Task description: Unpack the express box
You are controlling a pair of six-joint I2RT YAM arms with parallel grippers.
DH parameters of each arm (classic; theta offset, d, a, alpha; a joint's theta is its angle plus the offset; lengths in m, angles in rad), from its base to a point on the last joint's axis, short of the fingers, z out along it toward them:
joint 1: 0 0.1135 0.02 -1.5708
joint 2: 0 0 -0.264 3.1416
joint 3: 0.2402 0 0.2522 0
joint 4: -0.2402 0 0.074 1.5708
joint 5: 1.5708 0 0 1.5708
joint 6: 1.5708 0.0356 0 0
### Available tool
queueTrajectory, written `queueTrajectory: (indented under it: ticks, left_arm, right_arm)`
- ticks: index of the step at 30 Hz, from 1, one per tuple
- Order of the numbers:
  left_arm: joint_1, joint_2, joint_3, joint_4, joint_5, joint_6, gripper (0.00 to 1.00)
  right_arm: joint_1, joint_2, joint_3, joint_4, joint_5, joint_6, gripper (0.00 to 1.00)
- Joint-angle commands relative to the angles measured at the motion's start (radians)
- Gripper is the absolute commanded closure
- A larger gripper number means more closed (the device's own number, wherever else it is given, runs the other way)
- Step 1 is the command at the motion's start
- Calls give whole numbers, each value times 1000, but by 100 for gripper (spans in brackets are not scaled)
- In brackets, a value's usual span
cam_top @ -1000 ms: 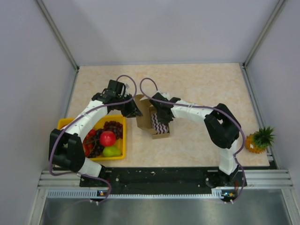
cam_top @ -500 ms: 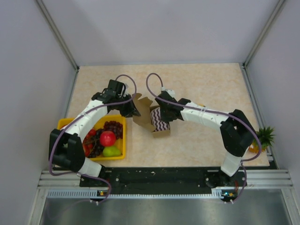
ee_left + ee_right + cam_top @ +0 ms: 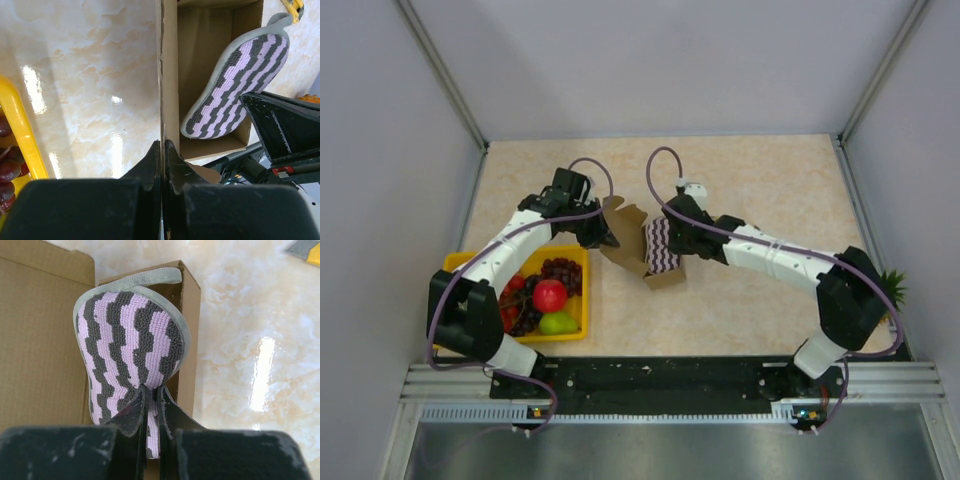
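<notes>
Your left gripper [image 3: 163, 146] is pinched on the box [image 3: 197, 60] wall, at mid-table beside the fruit tray [image 3: 586, 300]; your right gripper [image 3: 150, 390] pinches the striped pouch [image 3: 130, 340]. Pin the box down firmly and draw the pouch straight up, clear of the walls.

Each arm [image 3: 775, 258] has white links, black joints, a looping purple cable [image 3: 663, 150] and black fingers [image 3: 152, 162].
</notes>
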Motion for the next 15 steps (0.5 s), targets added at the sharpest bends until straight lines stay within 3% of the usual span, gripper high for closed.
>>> queueTrajectory:
  ticks: [1,15]
  left_arm:
    - [0,8,23,-6,-19,25,100]
    - [-7,36,51,-23,-37,88,99]
  right_arm:
    - [0,-90,-29,91,96,10,100]
    - [-36,-232,-104,238,148,63,100]
